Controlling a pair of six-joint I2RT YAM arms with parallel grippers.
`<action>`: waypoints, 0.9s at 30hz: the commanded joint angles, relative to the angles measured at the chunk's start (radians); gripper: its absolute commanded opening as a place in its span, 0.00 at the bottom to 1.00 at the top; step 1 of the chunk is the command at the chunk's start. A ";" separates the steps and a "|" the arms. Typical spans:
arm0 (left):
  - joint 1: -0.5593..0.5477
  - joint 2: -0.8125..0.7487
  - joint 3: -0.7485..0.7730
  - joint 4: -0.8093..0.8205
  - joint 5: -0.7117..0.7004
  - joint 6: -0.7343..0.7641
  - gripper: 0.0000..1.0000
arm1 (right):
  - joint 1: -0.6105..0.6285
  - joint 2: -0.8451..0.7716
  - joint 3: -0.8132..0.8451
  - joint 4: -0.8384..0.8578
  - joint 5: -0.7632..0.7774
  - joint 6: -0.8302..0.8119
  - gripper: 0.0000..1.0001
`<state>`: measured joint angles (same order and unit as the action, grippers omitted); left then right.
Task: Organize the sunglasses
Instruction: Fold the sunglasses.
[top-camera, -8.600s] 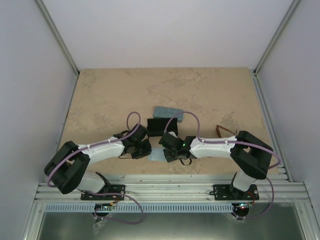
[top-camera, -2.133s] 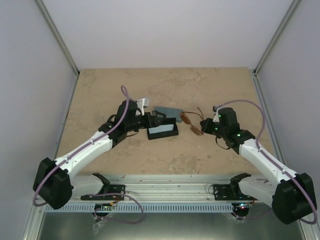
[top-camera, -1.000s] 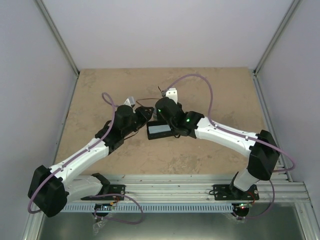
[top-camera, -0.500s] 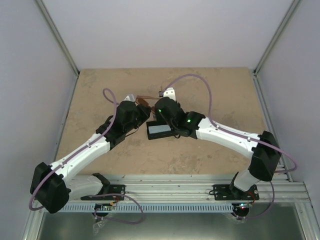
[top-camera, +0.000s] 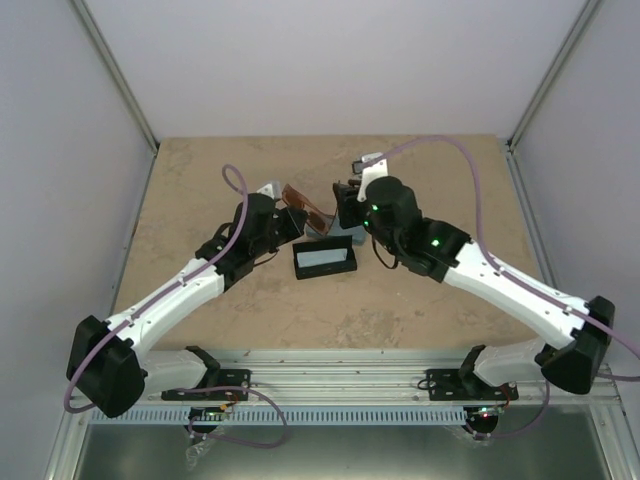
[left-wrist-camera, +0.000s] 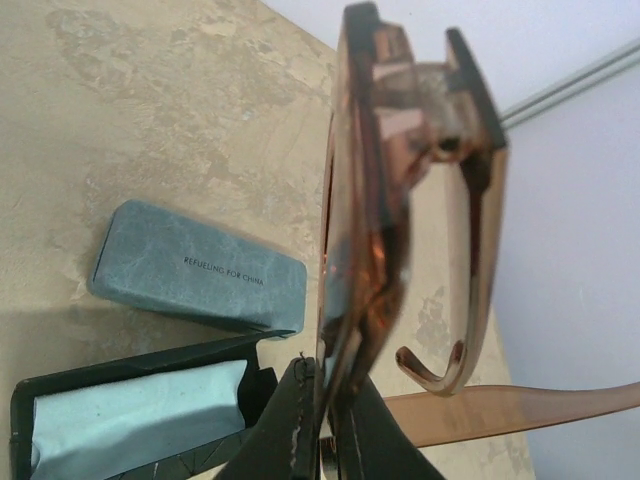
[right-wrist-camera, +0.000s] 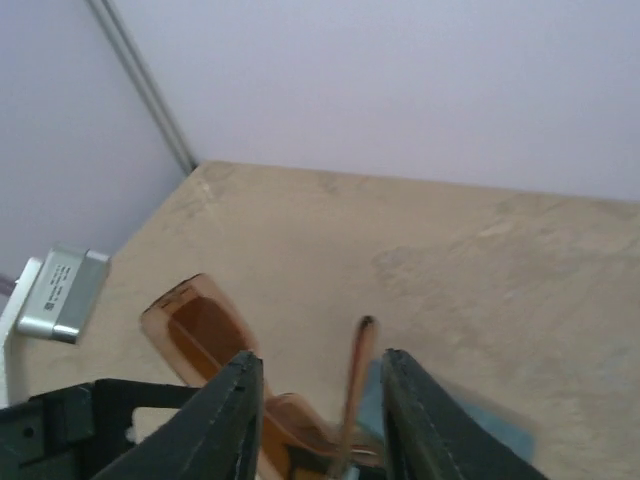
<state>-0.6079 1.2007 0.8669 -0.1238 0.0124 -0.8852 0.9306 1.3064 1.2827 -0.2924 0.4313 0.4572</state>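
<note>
The brown sunglasses hang above the table, behind the open black case. My left gripper is shut on their front frame; in the left wrist view the frame stands edge-on above the closed fingers, one arm folded and one sticking out. My right gripper is open right beside them. In the right wrist view one thin arm of the sunglasses runs between my open fingers, and a lens shows to the left. The black sunglasses are out of view.
The open black case holds a light-blue cloth. A closed grey-blue case lies just behind it and is partly hidden in the top view. Walls close the table at the back and both sides.
My left gripper has lifted the brown sunglasses up and back. My right arm has swung back from over the black case, and its open gripper now sits by the sunglasses.
</note>
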 joint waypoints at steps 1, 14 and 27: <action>0.003 -0.009 0.040 0.005 0.048 0.096 0.00 | 0.002 0.083 0.054 -0.065 -0.075 -0.013 0.26; 0.003 -0.021 0.054 0.054 0.231 0.143 0.00 | -0.018 0.208 0.089 -0.090 -0.348 -0.083 0.23; 0.015 -0.021 0.061 -0.055 0.054 0.066 0.00 | -0.021 0.027 -0.006 -0.016 -0.348 -0.050 0.37</action>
<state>-0.6022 1.2007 0.8909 -0.1261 0.1875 -0.7643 0.9112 1.4567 1.3376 -0.3691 0.0822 0.3885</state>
